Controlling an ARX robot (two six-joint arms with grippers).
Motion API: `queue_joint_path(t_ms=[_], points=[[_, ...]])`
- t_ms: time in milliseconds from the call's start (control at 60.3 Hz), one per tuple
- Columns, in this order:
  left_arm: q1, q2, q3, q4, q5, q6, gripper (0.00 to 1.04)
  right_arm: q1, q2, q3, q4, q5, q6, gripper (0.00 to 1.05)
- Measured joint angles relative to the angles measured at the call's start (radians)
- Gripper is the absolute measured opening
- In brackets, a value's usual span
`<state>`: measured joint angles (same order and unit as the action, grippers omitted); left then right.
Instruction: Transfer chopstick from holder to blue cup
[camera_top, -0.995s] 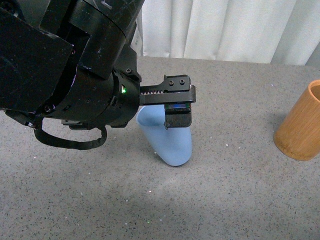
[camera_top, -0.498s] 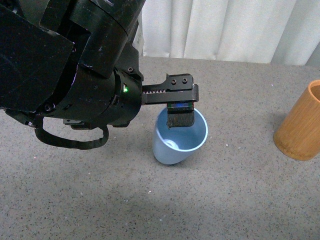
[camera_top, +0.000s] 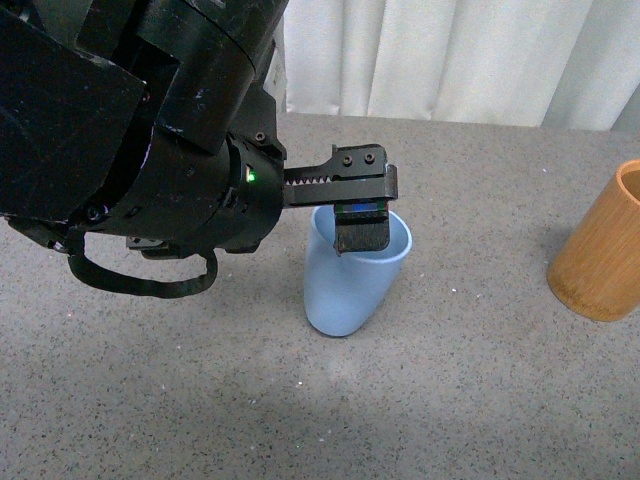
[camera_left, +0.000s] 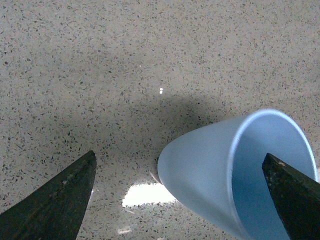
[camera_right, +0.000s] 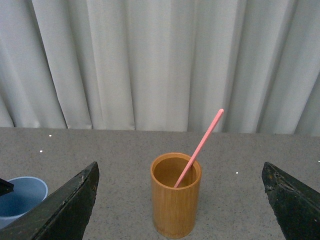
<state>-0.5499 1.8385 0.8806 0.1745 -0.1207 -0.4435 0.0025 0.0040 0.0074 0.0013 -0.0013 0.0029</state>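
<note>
Left tool (camera_left: 178, 157) is spread apart, one finger (camera_top: 360, 232) inside the tilted cup (camera_top: 345, 290), seemingly propping it. Pulling out sideways could topple it onto the tabletop (camera_top: 480, 380). Right tool (camera_right: 180, 167), also apart, faces the holder (camera_right: 175, 215) ahead, with the chopstick (camera_right: 200, 147) leaning inside it.

The blue cup (camera_top: 345, 290) is showing a smooth light blue, with a paler rim. Over on the right, the holder (camera_right: 175, 205) is glowing orange-brown and the chopstick (camera_right: 200, 147) is showing salmon pink. The table (camera_top: 450, 400) is looking grey, speckled all over with dark and pale flecks. The curtain (camera_right: 150, 60) at the far side is hanging whitish grey, striped by its folds. The left arm (camera_top: 150, 120) is looking black, with a tiny green light (camera_top: 250, 178) shining on it.
</note>
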Motion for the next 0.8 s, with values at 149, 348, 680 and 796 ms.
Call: queue_joint_path(t_ms=[149,348,680,796], points=[[0.000,0.000,0.000,0.000,0.000,-0.003,0.98,0.000,0.000,0.000,0.000,0.000,0.000,0.95],[0.000,0.000,0.000,0.000,0.000,-0.003,0.98,0.000,0.000,0.000,0.000,0.000,0.000,0.95],[0.000,0.000,0.000,0.000,0.000,-0.006,0.98,0.000,0.000,0.000,0.000,0.000,0.000,0.95],[0.000,0.000,0.000,0.000,0.000,-0.006,0.98,0.000,0.000,0.000,0.000,0.000,0.000,0.95]])
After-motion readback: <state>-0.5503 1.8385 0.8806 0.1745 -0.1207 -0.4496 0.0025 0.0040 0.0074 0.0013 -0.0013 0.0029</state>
